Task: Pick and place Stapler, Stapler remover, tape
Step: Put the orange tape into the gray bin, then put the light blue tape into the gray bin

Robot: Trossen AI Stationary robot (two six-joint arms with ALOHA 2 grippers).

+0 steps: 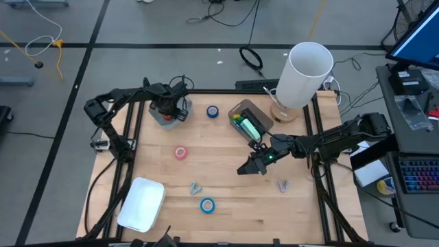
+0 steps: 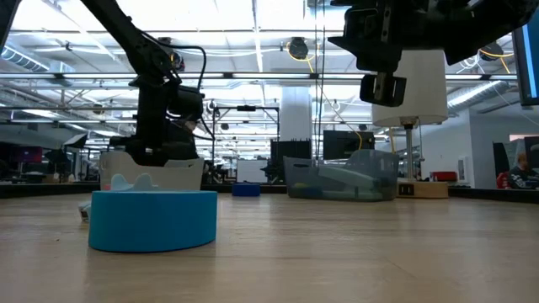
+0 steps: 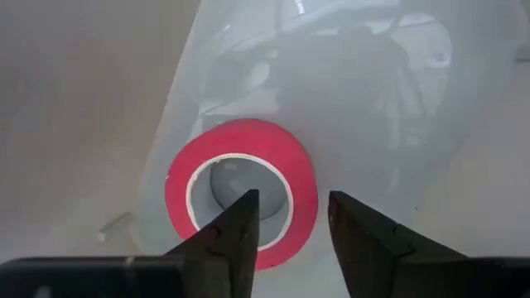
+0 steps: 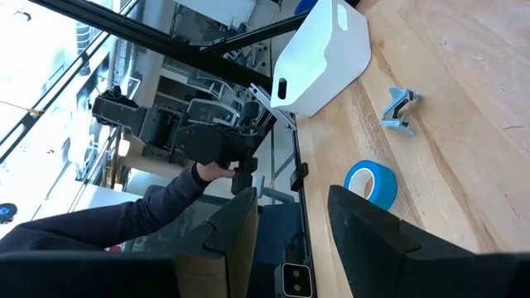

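Observation:
A red tape roll point(image 3: 240, 165) lies flat in a clear tub point(image 1: 169, 116) at the far left. My left gripper point(image 3: 294, 199) points down over it, open, one finger above the core hole and one outside the ring's wall. Loose on the table lie a blue tape point(image 1: 212, 110), a pink tape point(image 1: 180, 152), another blue tape point(image 1: 207, 204) and two grey stapler removers point(image 1: 195, 187) point(image 1: 282, 184). The green and yellow stapler point(image 1: 245, 125) lies in a clear bin point(image 1: 240, 108). My right gripper point(image 1: 248, 167) hovers open and level over the table's middle, holding nothing.
A white tray point(image 1: 142, 204) stands at the near left corner. A tall white cylinder on a wooden base point(image 1: 305, 72) stands at the far right corner. Beyond the table's near edge, a person's sleeve and hand point(image 4: 166, 207) hold a dark device.

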